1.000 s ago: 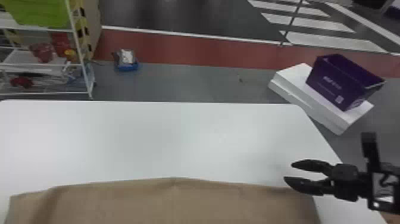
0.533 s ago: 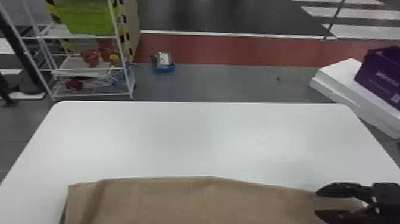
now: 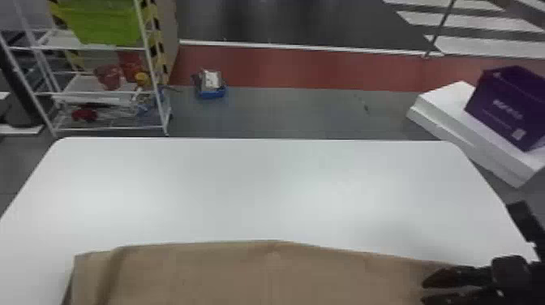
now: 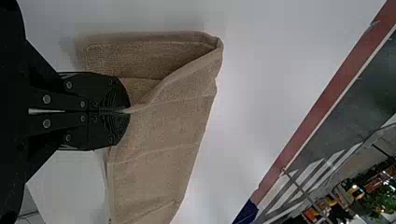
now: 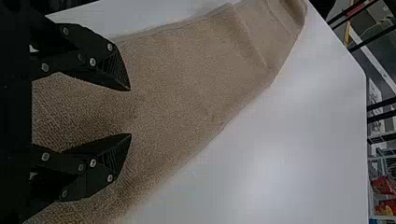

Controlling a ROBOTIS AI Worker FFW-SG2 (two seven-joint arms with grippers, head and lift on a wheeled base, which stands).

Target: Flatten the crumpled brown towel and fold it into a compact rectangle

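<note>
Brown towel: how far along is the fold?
Flattening looks mostly done: the towel lies in a long, lightly creased strip on the table. In hand: the left gripper is shut on the cloth by a loose flap; the right gripper is open over the towel. Remaining: probably straightening that flap, then folding the strip compact.

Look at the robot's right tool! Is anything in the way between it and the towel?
No, nothing visible is in the way. The right tool is open right over the towel, though I can't tell if they touch. The left tool is pinching the towel's edge.
</note>
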